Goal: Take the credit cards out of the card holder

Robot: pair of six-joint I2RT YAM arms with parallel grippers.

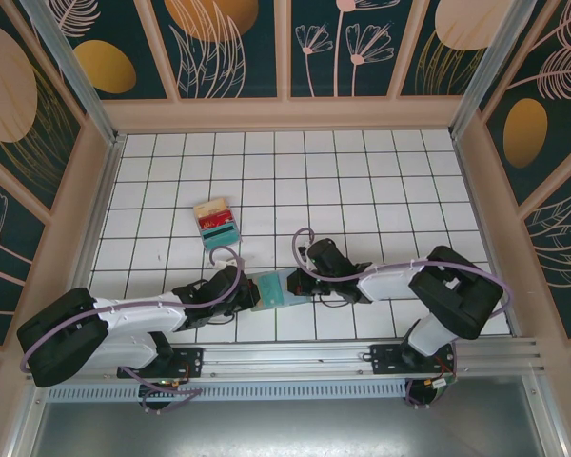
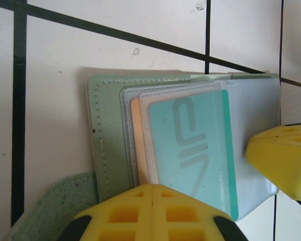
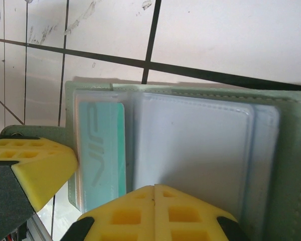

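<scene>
Left wrist view shows the card holder (image 2: 108, 135) held open in my left gripper (image 2: 153, 191), whose fingers are pressed together. My right gripper (image 3: 154, 190) is pressed together too, at the opposite side. The leather looks soft and the clear sleeves (image 3: 190, 145) slick. The teal card (image 2: 195, 145) and orange card (image 2: 135, 145) look thin, stiff and light, so I'd pinch an edge. Sleeve lips would obstruct that. A loose stack of cards (image 1: 217, 222) lies well ahead.

White grid tabletop (image 1: 362, 171) w/ black lines; teal floral wall panels (image 1: 228, 48), wood frames (image 1: 284, 48).
</scene>
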